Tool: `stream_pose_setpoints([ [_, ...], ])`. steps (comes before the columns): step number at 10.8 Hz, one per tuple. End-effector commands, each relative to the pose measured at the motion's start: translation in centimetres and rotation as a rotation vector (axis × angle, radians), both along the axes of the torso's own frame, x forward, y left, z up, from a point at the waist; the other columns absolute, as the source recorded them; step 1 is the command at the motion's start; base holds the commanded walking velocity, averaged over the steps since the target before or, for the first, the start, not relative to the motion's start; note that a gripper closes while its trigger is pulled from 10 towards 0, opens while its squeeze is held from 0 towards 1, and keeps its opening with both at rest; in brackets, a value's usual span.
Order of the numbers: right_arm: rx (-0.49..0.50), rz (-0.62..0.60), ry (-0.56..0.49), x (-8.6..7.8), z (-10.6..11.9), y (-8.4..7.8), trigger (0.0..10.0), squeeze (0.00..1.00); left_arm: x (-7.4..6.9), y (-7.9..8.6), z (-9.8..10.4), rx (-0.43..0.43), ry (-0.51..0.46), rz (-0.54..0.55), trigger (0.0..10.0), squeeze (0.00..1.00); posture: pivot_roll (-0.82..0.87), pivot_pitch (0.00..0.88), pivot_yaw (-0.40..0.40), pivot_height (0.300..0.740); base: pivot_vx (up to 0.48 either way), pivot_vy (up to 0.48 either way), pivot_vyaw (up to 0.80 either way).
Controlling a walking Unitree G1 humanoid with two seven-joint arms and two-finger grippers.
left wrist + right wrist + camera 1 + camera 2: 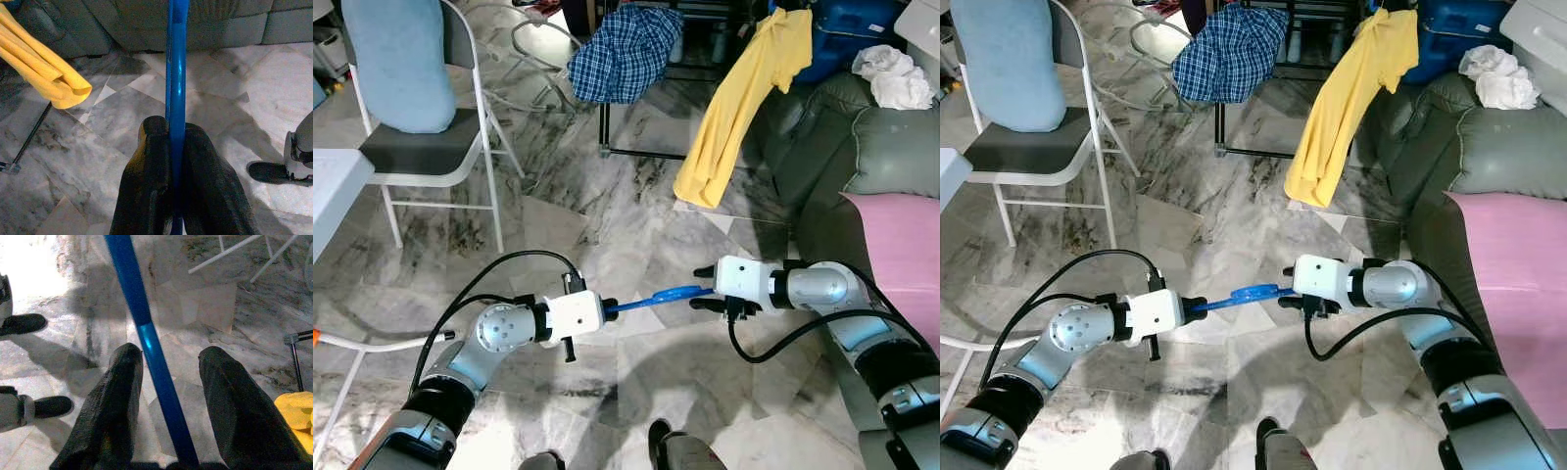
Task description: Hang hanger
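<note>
Yellow shirt [744, 98], plaid shirt [626, 51], folding chair [431, 147], grey sofa [871, 147].

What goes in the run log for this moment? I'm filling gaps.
task: hang hanger | left gripper: shut on hanger | right gripper: open around hanger | hanger: held over floor between arms

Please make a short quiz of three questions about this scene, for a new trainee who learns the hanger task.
1. True or false: the left gripper is shut on the blue hanger.
2. How stand the right gripper fingers? A) open, one on each side of the hanger; B) clamped on the yellow shirt; C) resting on the floor.
3. What lies on the folding chair?

Key: 1 true. 2 A. 3 A light blue cushion.
</note>
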State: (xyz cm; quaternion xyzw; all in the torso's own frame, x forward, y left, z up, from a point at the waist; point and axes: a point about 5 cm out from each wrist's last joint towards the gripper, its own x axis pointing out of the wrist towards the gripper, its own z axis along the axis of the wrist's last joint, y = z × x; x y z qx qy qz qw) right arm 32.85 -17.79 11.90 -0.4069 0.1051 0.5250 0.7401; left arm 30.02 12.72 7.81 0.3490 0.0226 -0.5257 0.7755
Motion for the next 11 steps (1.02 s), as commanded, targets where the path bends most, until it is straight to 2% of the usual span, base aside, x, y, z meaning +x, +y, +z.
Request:
stream_pose_setpoints([
  [1,-0.029,0.036,0.010,-0.04,0.04,0.04,0.0,0.00,-0.23,-0.14,-0.17,0.013,0.001,-0.028,10.0,0.00,-0.06,0.183,0.037,0.740,0.000,0.000,0.00],
  [9,-0.026,0.050,0.027,-0.17,-0.28,0.03,0.0,0.00,-0.20,-0.04,-0.54,0.030,-0.001,-0.023,10.0,0.00,-0.06,0.177,0.038,0.740,0.000,0.000,0.00],
  [11,0.001,0.015,0.019,0.12,-0.18,-0.13,0.0,0.00,-0.10,0.06,-0.55,0.028,0.002,-0.017,10.0,0.00,-0.06,0.177,0.042,0.740,0.000,0.000,0.00],
])
